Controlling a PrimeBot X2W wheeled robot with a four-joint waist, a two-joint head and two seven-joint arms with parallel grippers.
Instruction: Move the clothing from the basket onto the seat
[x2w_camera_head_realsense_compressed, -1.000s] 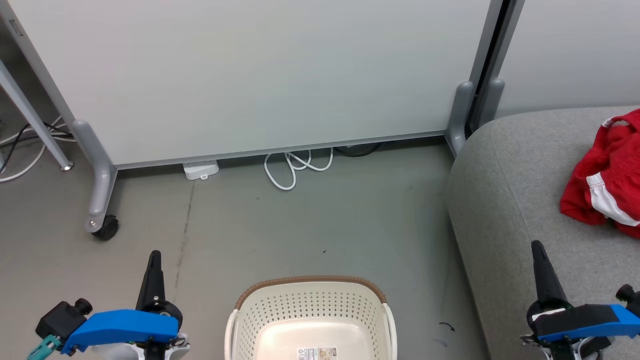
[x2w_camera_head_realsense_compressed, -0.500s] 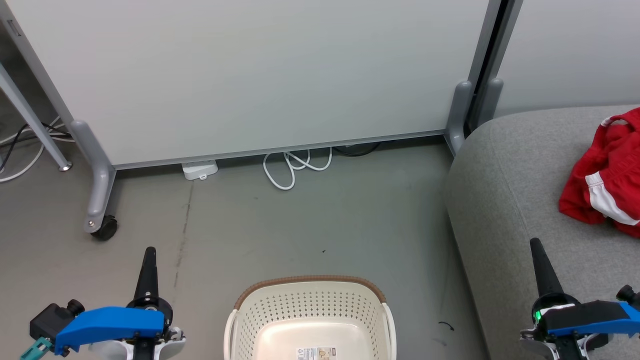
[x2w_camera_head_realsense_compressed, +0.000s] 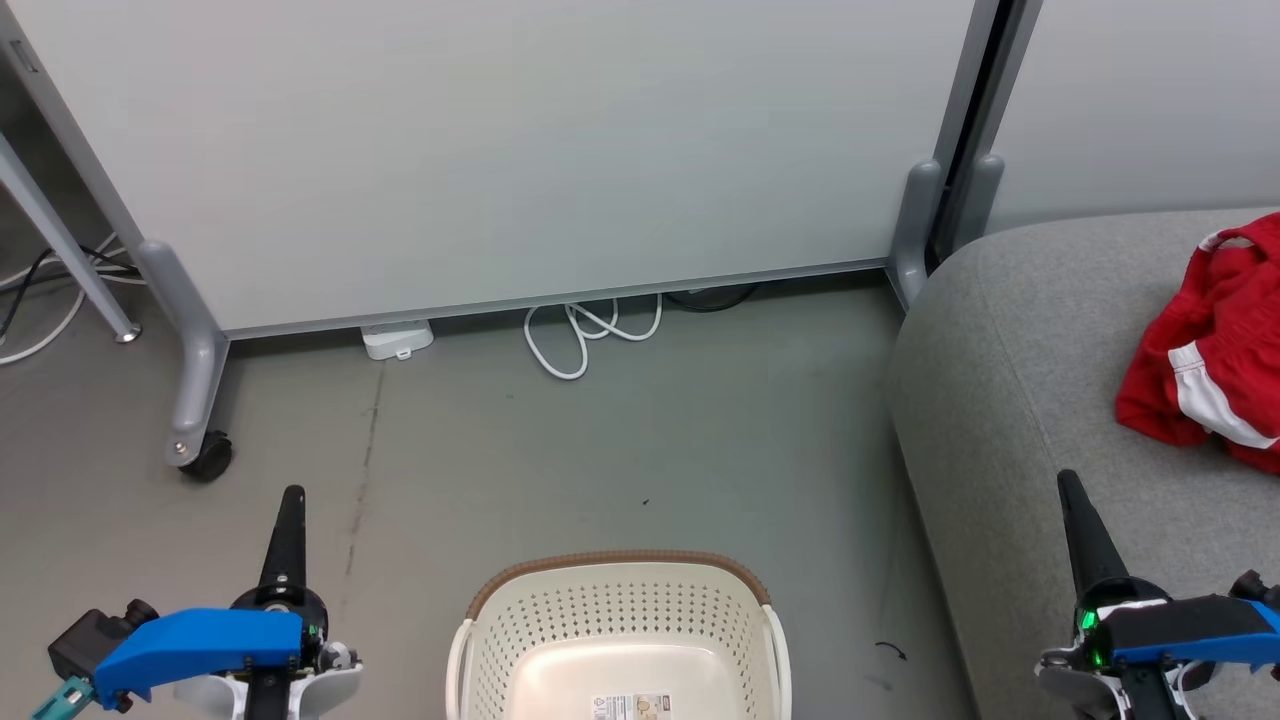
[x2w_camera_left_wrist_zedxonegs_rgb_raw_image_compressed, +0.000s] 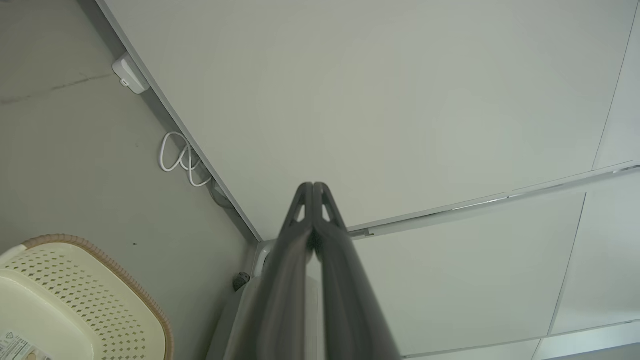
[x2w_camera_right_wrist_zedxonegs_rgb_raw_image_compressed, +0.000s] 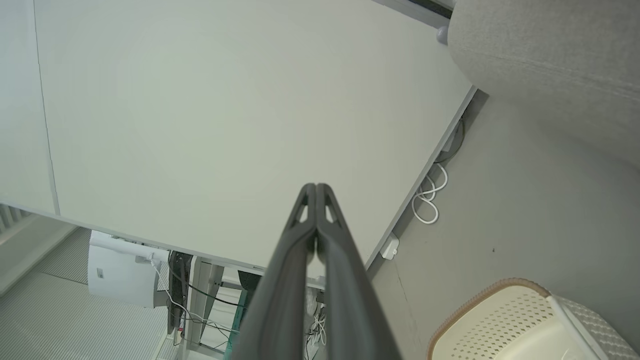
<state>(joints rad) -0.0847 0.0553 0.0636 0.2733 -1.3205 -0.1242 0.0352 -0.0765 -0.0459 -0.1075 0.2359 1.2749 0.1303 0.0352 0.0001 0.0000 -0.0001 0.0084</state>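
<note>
The grey seat (x2w_camera_head_realsense_compressed: 1020, 400) is seen at the frame's right. The basket (x2w_camera_head_realsense_compressed: 615, 562), bottom centre, is found empty. The red clothing (x2w_camera_head_realsense_compressed: 1210, 350) is laid on the seat, far right. It is judged soft and light, best pinched at a fold. The left end effector (x2w_camera_head_realsense_compressed: 290, 497) and right end effector (x2w_camera_head_realsense_compressed: 1068, 483) are closed, nothing held.

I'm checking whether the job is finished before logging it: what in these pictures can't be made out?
The basket: the head view's bottom edge cuts off its near part, so anything lying there is unseen.
The clothing on the seat: the head view's right edge cuts it, so one garment or two cannot be told.
The label sticker: print too small to read.
</note>
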